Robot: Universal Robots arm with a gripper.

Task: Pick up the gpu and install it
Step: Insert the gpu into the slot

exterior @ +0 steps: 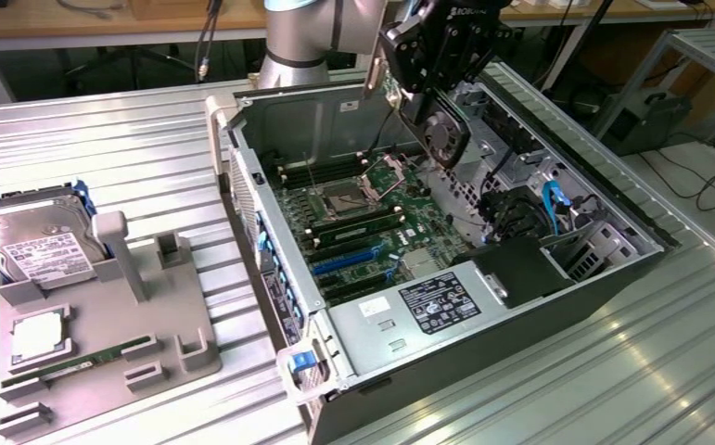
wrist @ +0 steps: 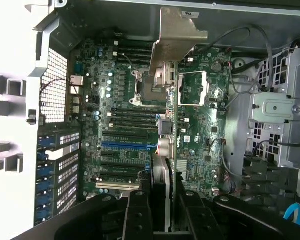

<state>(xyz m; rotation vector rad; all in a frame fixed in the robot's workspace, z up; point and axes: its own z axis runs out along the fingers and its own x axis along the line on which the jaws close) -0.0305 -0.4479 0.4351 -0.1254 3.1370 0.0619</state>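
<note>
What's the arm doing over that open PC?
The arm's claw is clamped on the gpu, holding it on edge above the motherboard inside the open computer case. The card isn't seated in a slot yet. On the exterior view's left, a hard drive and a RAM stick sit in the grey fixture.

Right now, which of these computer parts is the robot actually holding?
The gpu, the green card with a round black fan, gripped in the tool above the open case. The hard drive and RAM stick sit on the grey tray.
</note>
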